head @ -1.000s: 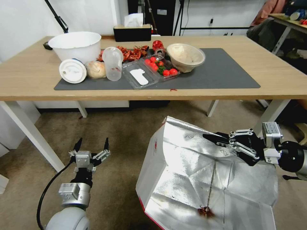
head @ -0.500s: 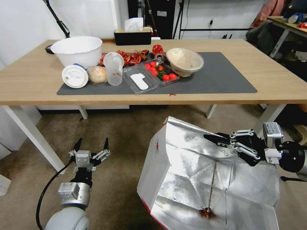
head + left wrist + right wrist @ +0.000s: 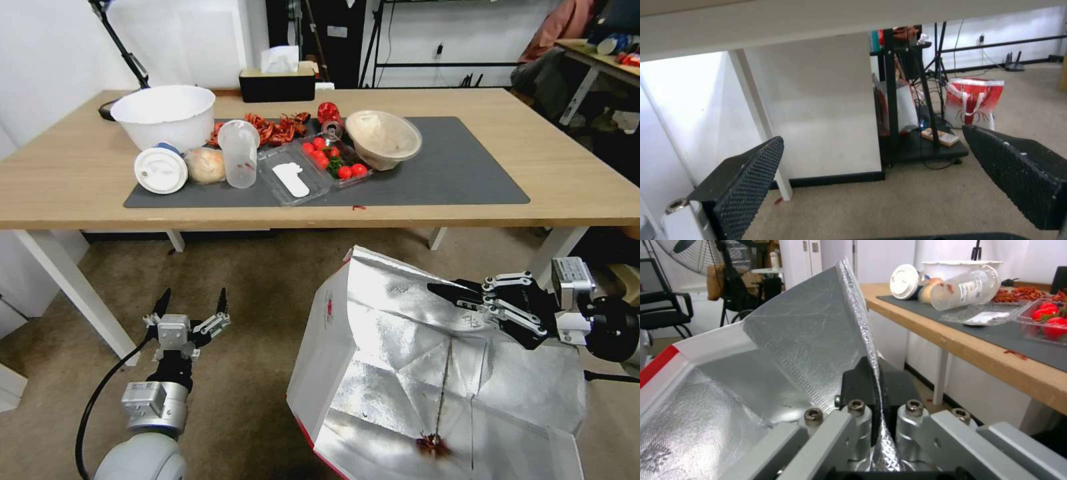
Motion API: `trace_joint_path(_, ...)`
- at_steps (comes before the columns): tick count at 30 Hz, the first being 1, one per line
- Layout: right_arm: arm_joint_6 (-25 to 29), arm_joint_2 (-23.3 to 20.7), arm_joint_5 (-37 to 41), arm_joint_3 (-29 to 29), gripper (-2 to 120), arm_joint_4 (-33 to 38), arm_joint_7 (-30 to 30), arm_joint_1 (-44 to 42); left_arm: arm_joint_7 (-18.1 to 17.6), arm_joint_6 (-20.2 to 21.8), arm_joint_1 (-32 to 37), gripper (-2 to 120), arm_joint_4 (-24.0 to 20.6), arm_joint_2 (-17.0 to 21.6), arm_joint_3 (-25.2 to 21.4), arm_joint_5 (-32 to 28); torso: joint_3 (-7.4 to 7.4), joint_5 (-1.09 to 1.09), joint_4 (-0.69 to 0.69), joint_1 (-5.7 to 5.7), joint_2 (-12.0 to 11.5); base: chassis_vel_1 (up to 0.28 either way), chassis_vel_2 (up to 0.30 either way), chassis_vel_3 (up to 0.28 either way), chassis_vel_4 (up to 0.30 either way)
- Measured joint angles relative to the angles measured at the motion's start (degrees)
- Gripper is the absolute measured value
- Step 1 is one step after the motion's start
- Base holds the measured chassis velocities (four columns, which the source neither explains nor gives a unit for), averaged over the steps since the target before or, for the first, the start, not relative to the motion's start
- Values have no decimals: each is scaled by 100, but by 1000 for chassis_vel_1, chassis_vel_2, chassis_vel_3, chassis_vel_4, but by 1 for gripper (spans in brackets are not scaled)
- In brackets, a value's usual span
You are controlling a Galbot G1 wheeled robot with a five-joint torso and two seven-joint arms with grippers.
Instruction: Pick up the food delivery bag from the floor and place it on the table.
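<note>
The food delivery bag (image 3: 400,373) hangs tilted in front of the table (image 3: 587,187), with its silver foil lining open towards me and a small red logo on its white side. My right gripper (image 3: 445,292) is shut on the bag's upper rim. In the right wrist view its fingers (image 3: 853,383) pinch the foil edge of the bag (image 3: 809,340). My left gripper (image 3: 192,303) stands open low over the carpeted floor (image 3: 260,287), left of the bag and apart from it. In the left wrist view, the left gripper (image 3: 872,135) has nothing between its fingers.
On the table's dark grey mat (image 3: 467,167) stand a white bowl (image 3: 163,115), a lidded cup (image 3: 160,170), a clear cup (image 3: 239,152), a tomato tray (image 3: 333,160) and a beige bowl (image 3: 383,137). White table legs (image 3: 73,287) flank the floor. A small red and white bag (image 3: 973,103) stands beyond a black stand.
The whole head view has shifted: the table shows lower, so the camera moved. The bag's top now shows closer to the table's front edge, still held by the right gripper. The left arm is unchanged.
</note>
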Motion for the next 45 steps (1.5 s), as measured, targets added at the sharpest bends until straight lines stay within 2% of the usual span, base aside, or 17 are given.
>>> trace_joint_path(16, 1, 76, -26, -39, 0, -72, -92, 13, 4, 13, 37, 100, -45, -2, 29, 7, 215, 0, -1, 124, 337, 0, 0, 0, 0)
trace_joint_path(45, -22, 122, -95, -151, 0, -124, -227, 31, 16, 65, 61, 100, -103, 17, -50, 7, 652, 0, -1, 414, 1065, 0, 0, 0, 0)
